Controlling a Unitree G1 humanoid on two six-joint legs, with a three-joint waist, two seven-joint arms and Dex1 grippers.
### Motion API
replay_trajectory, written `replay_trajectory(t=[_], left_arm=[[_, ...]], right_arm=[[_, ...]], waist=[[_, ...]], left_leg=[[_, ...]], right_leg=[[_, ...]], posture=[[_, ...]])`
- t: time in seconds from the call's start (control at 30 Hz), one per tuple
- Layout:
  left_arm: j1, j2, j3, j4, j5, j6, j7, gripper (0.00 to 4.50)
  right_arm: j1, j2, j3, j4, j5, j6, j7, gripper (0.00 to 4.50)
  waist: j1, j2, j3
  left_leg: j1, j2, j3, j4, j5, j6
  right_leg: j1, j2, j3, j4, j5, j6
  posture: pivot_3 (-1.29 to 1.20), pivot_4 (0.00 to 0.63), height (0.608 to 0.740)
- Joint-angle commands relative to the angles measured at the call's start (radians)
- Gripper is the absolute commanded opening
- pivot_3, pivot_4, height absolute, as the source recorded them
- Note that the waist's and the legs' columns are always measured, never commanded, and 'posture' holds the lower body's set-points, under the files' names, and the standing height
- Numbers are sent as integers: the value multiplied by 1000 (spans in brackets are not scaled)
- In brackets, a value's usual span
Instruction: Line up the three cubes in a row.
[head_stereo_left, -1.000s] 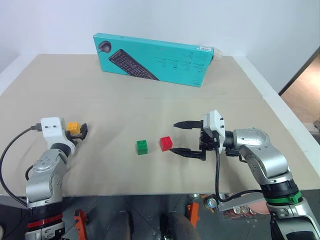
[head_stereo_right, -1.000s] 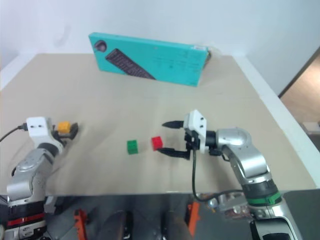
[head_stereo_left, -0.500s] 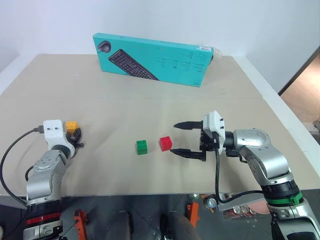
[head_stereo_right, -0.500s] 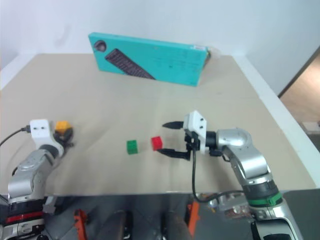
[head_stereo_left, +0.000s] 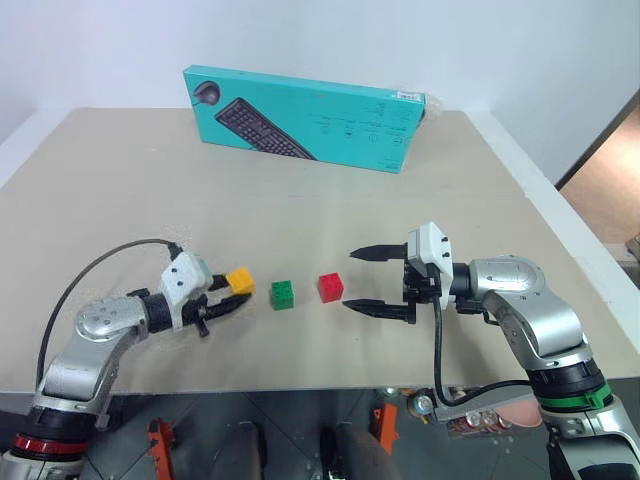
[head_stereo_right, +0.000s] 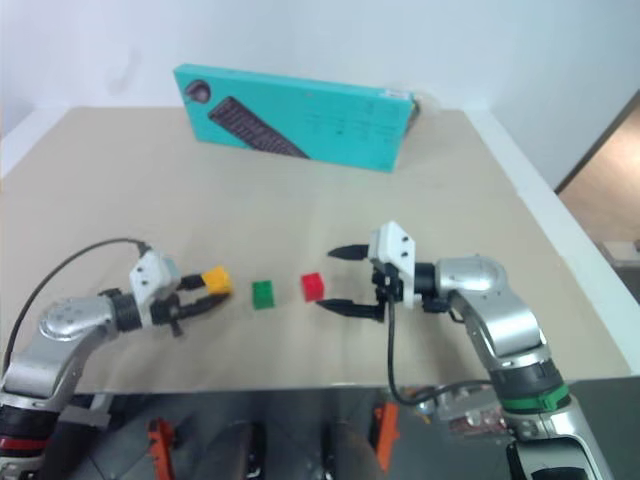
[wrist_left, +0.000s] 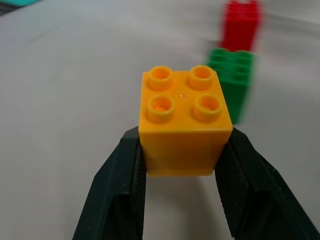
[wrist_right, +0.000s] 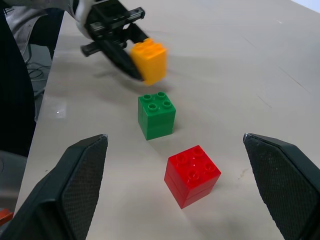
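My left gripper (head_stereo_left: 234, 297) is shut on the yellow-orange cube (head_stereo_left: 240, 280), holding it just left of the green cube (head_stereo_left: 283, 293). The left wrist view has the yellow-orange cube (wrist_left: 184, 119) clamped between the two black fingers (wrist_left: 116, 187), studs up. The red cube (head_stereo_left: 330, 287) stands right of the green one on the tan table (head_stereo_left: 300, 200). To the right of the red cube my right gripper (head_stereo_left: 363, 279) stands open, its fingers spread wide with nothing between them. In the right wrist view the red cube (wrist_right: 193, 175), green cube (wrist_right: 157, 115) and held yellow-orange cube (wrist_right: 148, 60) line up roughly in a row.
A large teal keyboard box (head_stereo_left: 305, 117) stands upright at the back of the table. A black cable (head_stereo_left: 95, 275) loops from my left arm. The table's front edge (head_stereo_left: 300, 385) runs close below both grippers.
My left gripper closed on the yellow-orange cube and carried it rightward from the table's left side to just beside the green cube. The right gripper stayed still and open.
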Motion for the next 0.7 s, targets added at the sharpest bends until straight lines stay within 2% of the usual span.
replay_trajectory(t=[0.03,0.4,0.7], left_arm=[[-72,34,-1,97,-18,-67,-125,1365],[-134,69,10,283,-2,-173,-272,1365],[-138,63,-7,299,23,-202,-284,1365]], right_arm=[[-10,-14,-24,-51,16,-2,3,4500],[55,-39,-55,-123,27,18,-38,4500],[50,-43,-57,-117,30,17,-39,4500]], waist=[[0,0,0],[0,0,0],[0,0,0]], left_leg=[[0,0,0,0,0,0],[-1,0,1,0,-2,-1],[-1,0,1,0,-2,-1]], right_leg=[[0,0,0,0,0,0],[-1,0,0,0,-2,2],[-1,0,0,0,-2,1]], posture=[[0,150,740],[0,150,740],[0,150,740]])
